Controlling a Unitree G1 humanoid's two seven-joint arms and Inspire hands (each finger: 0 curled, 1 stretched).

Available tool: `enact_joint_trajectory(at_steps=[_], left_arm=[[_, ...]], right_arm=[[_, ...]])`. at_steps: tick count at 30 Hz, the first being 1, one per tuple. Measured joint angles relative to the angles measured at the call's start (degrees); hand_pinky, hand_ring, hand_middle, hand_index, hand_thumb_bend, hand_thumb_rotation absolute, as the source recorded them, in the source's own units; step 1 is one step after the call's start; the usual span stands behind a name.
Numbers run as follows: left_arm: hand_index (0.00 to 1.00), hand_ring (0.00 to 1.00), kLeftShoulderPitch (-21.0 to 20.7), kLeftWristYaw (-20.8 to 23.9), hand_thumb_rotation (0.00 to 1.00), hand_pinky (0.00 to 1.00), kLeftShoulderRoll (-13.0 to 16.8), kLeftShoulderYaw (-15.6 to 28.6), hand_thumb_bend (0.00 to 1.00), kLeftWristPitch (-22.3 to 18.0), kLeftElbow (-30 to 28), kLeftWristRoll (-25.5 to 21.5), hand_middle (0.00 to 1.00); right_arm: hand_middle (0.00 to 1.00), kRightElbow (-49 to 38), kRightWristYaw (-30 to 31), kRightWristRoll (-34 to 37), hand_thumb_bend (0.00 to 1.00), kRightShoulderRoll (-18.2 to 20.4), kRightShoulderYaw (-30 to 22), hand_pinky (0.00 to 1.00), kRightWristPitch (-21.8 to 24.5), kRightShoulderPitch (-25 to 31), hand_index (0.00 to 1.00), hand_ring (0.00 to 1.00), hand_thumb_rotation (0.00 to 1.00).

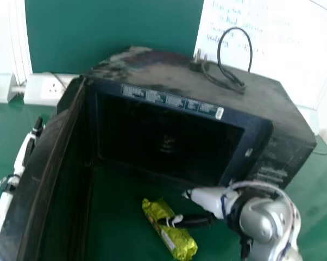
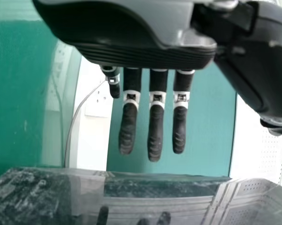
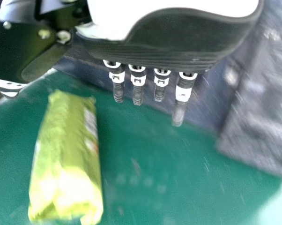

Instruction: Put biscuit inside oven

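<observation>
A plugged cable [image 1: 223,70] lay on top of the oven [image 1: 256,103], whose open door [image 1: 49,163] stood between the left hand [image 1: 24,152] and the biscuit packet [image 1: 171,231]. The right hand [image 1: 209,200] reached partly over the packet on the desk [image 1: 120,217]; both hands' fingers were released, holding nothing. The oven's inside was dark.

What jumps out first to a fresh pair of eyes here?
Probably the big dark oven, door swung open toward the robot's left, its black cavity mid-picture in the head view. Next, the shiny yellow-green biscuit packet on the green table in front of it, with the right hand over it. Then the looped black power cable on the oven's top.
</observation>
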Motion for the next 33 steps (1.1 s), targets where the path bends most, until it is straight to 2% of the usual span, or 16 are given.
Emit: enact_joint_trajectory(at_steps=[5,13,18,24,30,33], left_arm=[[0.49,0.29,-0.01,-0.32,0.07,0.26,-0.17,0.0,0.52,-0.88,0.14,0.47,0.39],[0.49,0.29,-0.06,-0.55,0.07,0.26,-0.24,0.01,0.52,-1.38,0.42,0.54,0.39],[0.49,0.29,-0.06,-0.29,0.07,0.26,-0.34,0.0,0.52,-1.37,0.09,0.68,0.39],[0.49,0.29,-0.05,-0.26,0.07,0.26,-0.43,-0.01,0.52,-1.36,-0.03,0.73,0.39],[0.49,0.29,-0.05,0.0,0.07,0.26,-0.52,-0.05,0.52,-1.36,-0.37,0.91,0.4],[0.49,0.29,-0.03,0.01,0.07,0.26,-0.59,-0.1,0.52,-1.35,-0.86,0.92,0.4]], right_arm=[[1.0,-1.66,2.84,-5.69,1.0,2.1,0.04,0.75,-0.09,2.03,0.99,0.99,0.44],[0.99,-2.82,3.54,-12.88,1.0,7.24,0.11,0.72,-5.56,6.31,0.98,0.96,0.46],[1.0,-2.84,3.21,-14.73,1.0,10.83,-0.26,0.7,-8.43,8.81,0.99,0.94,0.44],[1.0,-2.79,3.13,-16.76,1.0,13.96,-2.3,0.75,-10.83,10.51,1.0,0.96,0.44],[1.0,-2.44,2.92,-19.67,1.0,17.7,-2.43,0.71,-13.68,11.73,0.99,0.94,0.47],[1.0,-1.55,2.96,-22.23,0.99,19.98,-2.33,0.73,-14.93,11.84,1.0,0.96,0.47]])
